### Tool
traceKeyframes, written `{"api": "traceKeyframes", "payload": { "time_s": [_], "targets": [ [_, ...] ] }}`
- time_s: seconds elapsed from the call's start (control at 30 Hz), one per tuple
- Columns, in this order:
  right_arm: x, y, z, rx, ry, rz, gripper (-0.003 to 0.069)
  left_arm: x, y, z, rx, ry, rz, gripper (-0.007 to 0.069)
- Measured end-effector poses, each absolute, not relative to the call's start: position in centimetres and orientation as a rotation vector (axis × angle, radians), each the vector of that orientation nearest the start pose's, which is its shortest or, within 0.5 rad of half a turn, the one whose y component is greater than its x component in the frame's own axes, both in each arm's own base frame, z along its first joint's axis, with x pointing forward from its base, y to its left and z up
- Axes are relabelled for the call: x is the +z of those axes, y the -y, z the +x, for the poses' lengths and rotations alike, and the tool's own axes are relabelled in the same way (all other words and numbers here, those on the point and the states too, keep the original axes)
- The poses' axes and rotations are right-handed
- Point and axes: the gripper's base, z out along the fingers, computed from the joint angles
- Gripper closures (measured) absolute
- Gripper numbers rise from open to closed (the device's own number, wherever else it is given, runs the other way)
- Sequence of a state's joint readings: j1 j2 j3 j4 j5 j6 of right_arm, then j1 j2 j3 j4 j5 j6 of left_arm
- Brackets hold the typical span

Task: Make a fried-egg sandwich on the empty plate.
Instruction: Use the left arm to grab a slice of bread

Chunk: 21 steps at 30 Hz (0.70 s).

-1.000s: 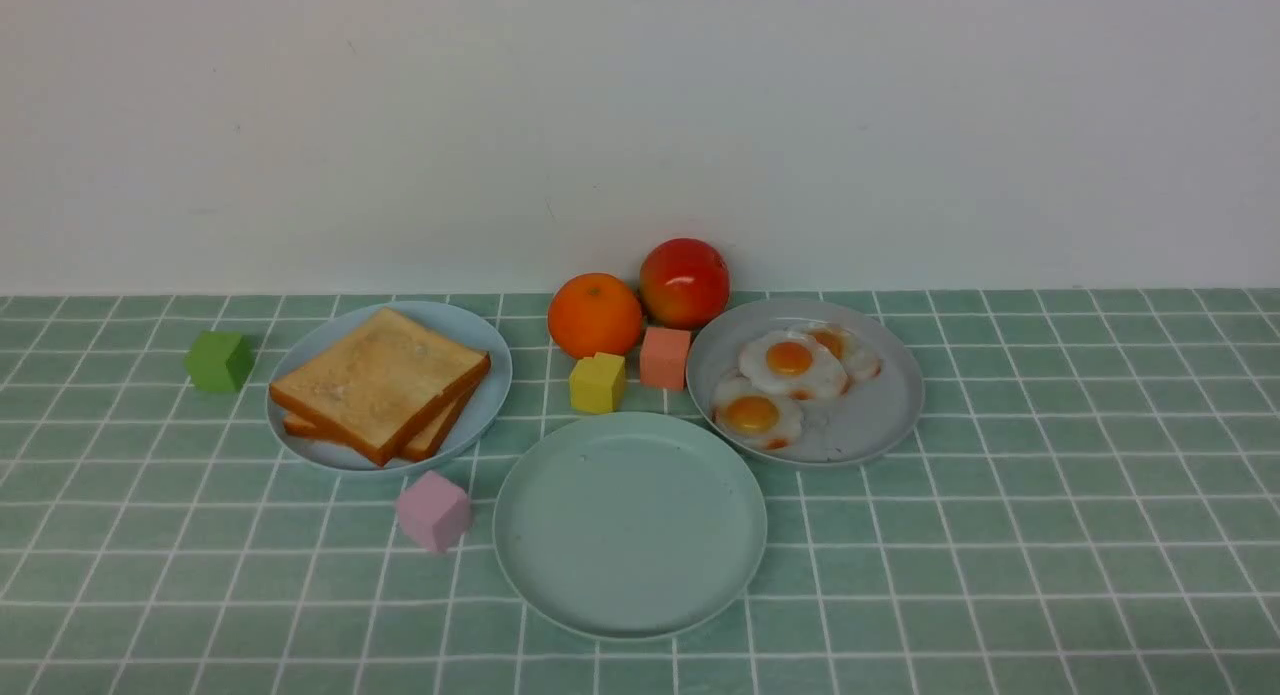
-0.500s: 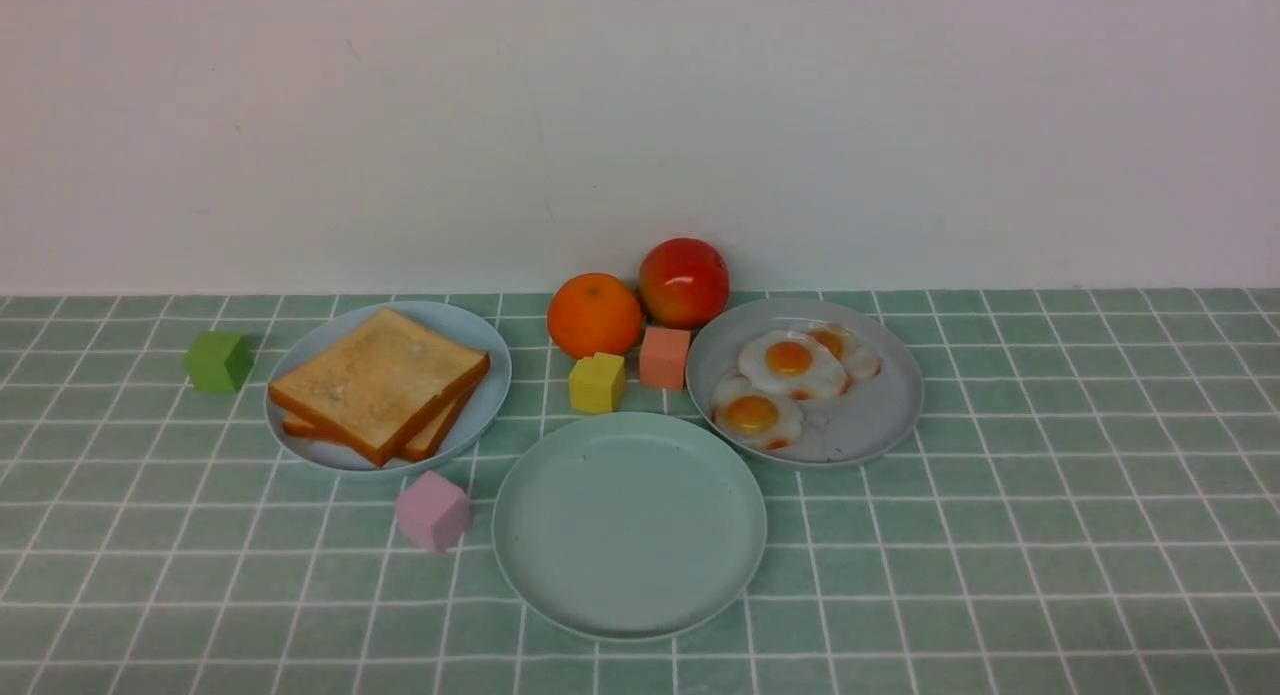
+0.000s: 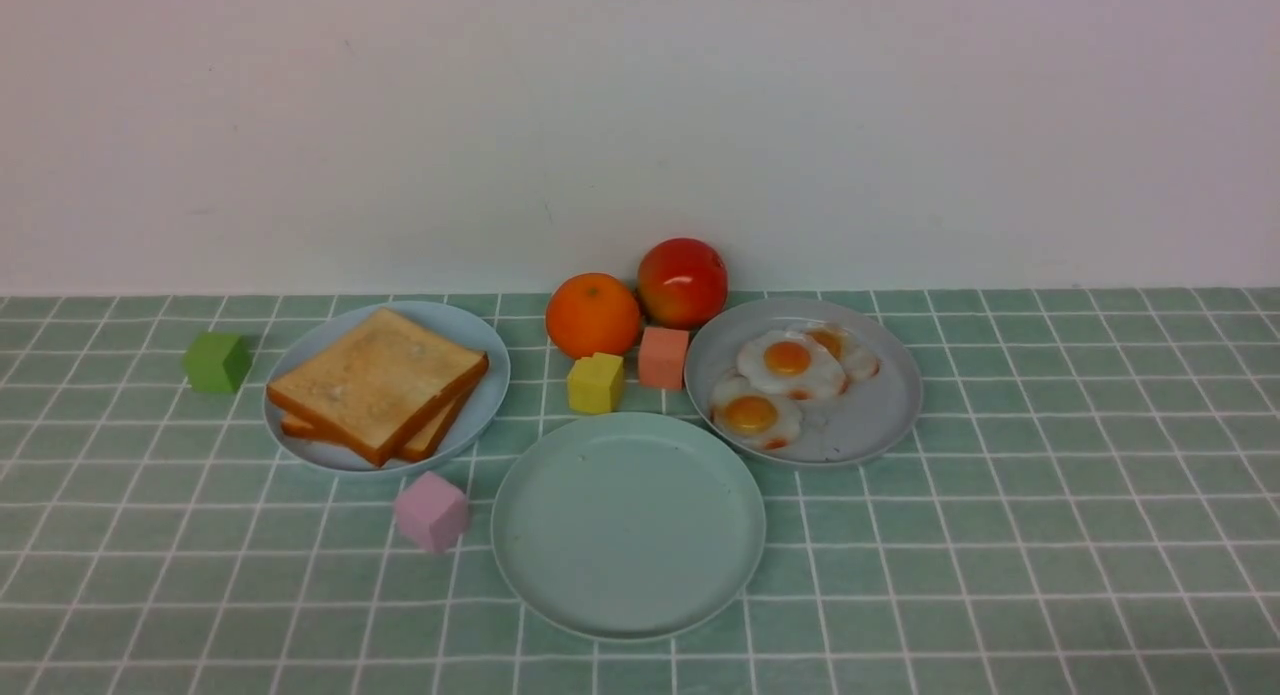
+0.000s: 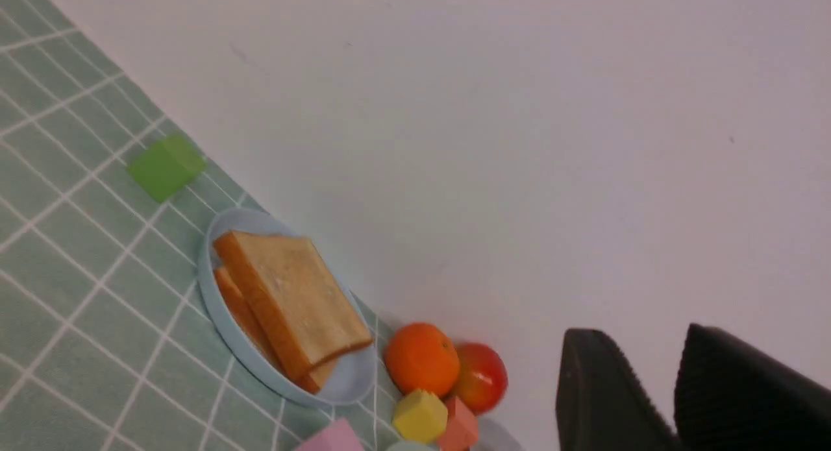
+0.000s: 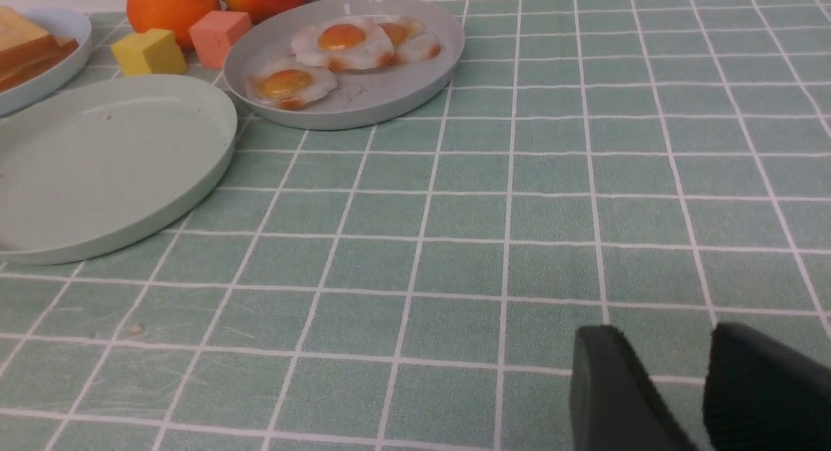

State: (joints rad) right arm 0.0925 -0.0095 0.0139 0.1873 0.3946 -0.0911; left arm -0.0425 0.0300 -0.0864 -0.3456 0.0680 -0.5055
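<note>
The empty mint-green plate [image 3: 628, 575] lies at the front centre and also shows in the right wrist view [image 5: 97, 172]. Two toasted bread slices [image 3: 378, 383] are stacked on a pale blue plate [image 3: 480, 395] to its left, also in the left wrist view [image 4: 292, 302]. Three fried eggs [image 3: 790, 365] lie on a grey plate [image 3: 880, 415] to its right. Neither arm shows in the front view. My left gripper [image 4: 643, 334] hangs in the air, partly open and empty, far from the bread. My right gripper [image 5: 665, 334] is partly open and empty, low over the cloth to the right of the plates.
An orange [image 3: 593, 315] and a red apple [image 3: 683, 282] sit behind the plates by the wall. Yellow [image 3: 596, 383] and salmon [image 3: 664, 357] cubes stand between the plates. A pink cube [image 3: 431, 511] sits left of the mint plate, a green cube [image 3: 216, 362] at far left.
</note>
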Motion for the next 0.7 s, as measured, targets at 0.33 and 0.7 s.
{"api": "traceKeyframes", "payload": {
  "time_s": [0.33,0.7],
  "targets": [
    [17.5,-1.2,5.1,0.222,-1.865,-0.027,0.0419,31.5,2.4,9.8,-0.414,-2.066,-0.117,0.0592],
    [19.9,-1.4,5.4,0.747,-1.588,0.473,0.0439,32.8,5.7,16.0,-0.413,-2.252,0.176,0.0596]
  ]
}}
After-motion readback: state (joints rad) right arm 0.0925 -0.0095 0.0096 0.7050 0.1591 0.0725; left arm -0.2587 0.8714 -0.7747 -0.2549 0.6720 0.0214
